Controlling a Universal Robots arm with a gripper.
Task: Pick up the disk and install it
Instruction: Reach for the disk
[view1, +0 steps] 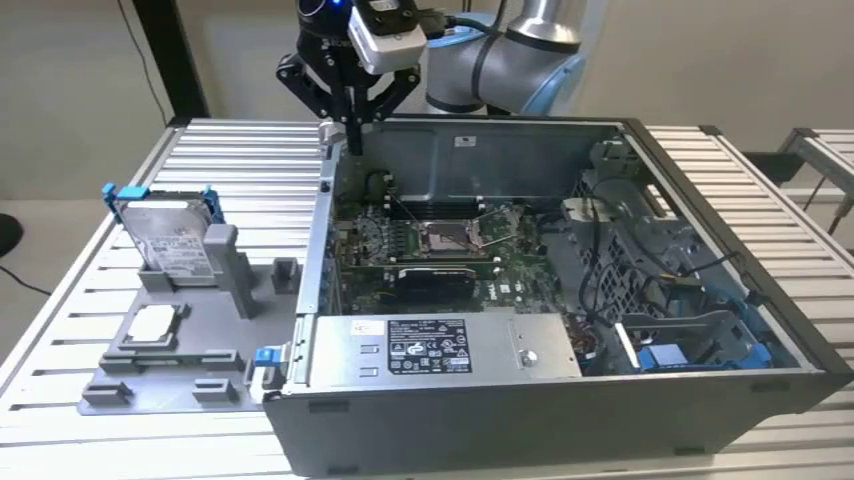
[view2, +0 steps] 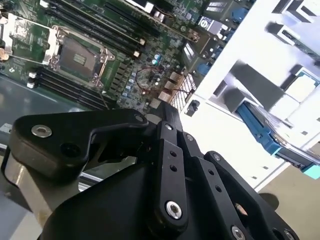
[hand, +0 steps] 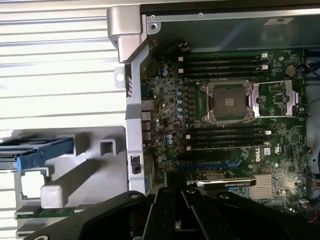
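So my gripper (view1: 354, 145), closed together & empty, hangs over case (view1: 534, 122) corner; disk (view1: 167, 235) well off from it, upright in stand (view1: 224, 262) for easy grab.

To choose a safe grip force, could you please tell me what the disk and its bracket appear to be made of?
The disk looks like metal: a dull silver-grey casing under a white, paper-like label. The bracket is probably plastic: uniformly bright blue, matte and thin-walled.
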